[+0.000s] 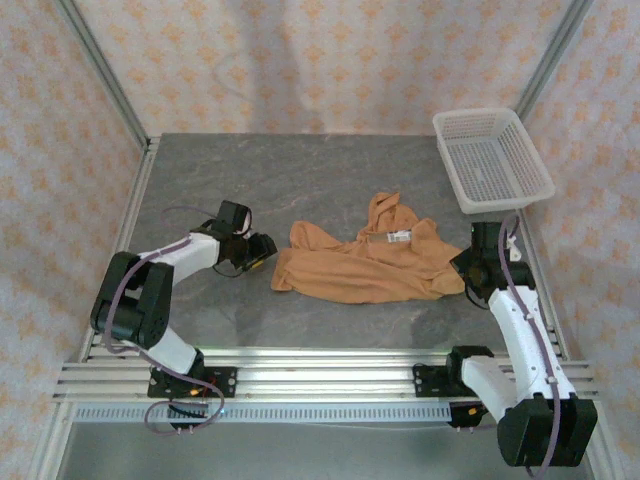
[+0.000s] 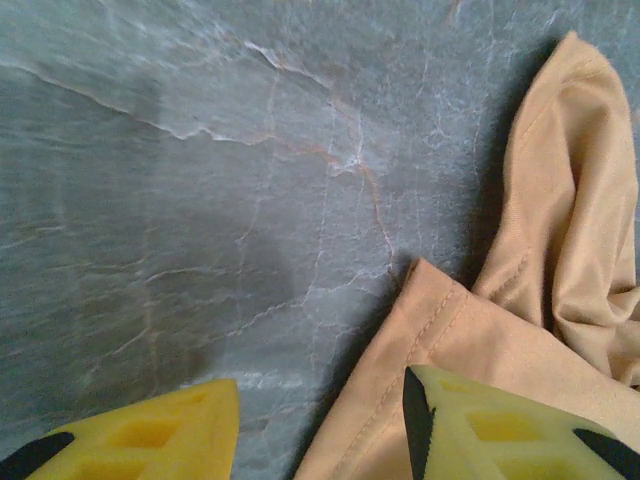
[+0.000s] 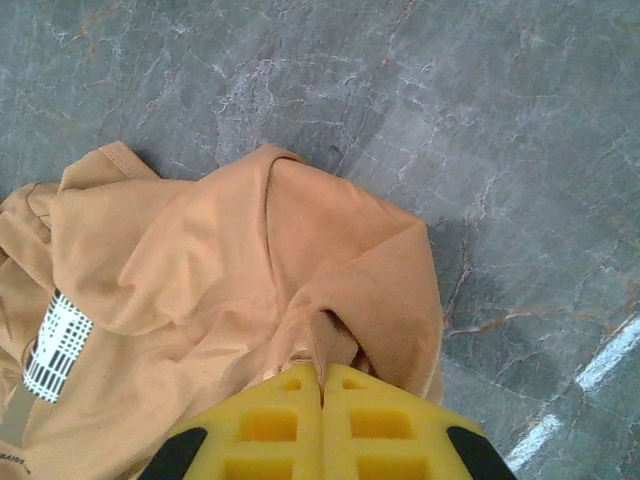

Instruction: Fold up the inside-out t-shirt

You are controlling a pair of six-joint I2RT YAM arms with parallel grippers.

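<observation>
One t-shirt (image 1: 360,270) (crumpled) in right hand (image 3: 322,373)

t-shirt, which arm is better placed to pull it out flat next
Probably right: the right gripper looks shut on a fold of the t-shirt, while the left gripper is open, one finger over the hem corner.

Grey veined stone tabletop (image 1: 330,180); patterned wallpaper walls (image 1: 300,60) on three sides; white mesh basket (image 1: 492,160) beyond right gripper (image 1: 462,267); aluminium rails (image 1: 320,362) behind it.
</observation>
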